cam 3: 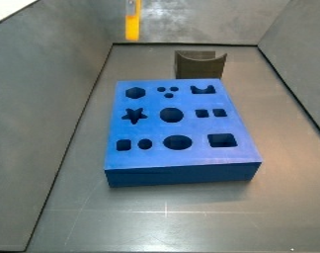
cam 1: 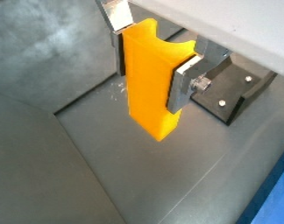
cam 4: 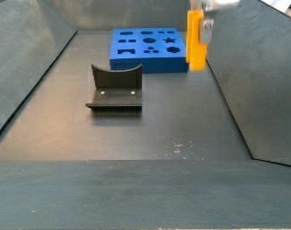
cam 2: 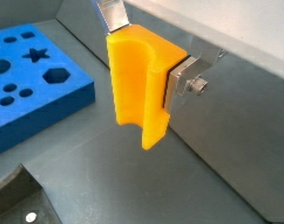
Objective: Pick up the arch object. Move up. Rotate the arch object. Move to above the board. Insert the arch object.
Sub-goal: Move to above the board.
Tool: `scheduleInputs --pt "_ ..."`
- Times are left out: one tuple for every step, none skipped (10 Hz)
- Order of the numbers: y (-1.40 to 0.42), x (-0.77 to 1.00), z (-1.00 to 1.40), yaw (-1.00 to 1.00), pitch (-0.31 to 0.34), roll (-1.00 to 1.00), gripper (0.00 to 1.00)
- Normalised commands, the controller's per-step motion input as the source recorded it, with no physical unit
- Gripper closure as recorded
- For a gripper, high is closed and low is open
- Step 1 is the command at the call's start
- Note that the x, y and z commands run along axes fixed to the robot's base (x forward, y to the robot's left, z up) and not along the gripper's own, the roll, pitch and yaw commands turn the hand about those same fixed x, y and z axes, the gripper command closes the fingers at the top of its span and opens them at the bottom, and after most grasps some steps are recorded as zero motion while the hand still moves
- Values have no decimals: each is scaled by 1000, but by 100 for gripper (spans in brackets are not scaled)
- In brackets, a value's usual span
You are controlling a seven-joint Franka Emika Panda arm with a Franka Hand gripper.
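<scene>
My gripper is shut on the arch object, a bright yellow block held upright between the silver fingers, with its notched end up by the fingers. The same grip shows in a wrist view with the arch object hanging clear of the floor. In a side view the arch object hangs off the blue board's corner, not over it. The board lies flat with its cut-out holes up, and the arch object is high beyond its far left corner.
The dark fixture stands on the floor just behind the board, and shows nearer the camera in a side view. It also shows below the gripper. Grey walls slope up around the floor.
</scene>
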Motion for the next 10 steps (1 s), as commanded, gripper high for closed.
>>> scheduleInputs --pt "63 56 1000 -15 80 41 100" --pt "59 49 1000 -13 77 37 100" --pt "57 44 1000 -13 78 35 100" --pt "53 42 1000 -12 80 32 100" --pt "50 37 1000 -13 80 30 100" --pt "49 33 1000 -13 79 29 100" --pt "46 29 1000 -14 81 27 100" --pt "44 23 1000 -16 81 27 100" --pt "38 19 896 -17 80 27 100" --pt "33 14 809 -18 82 28 100"
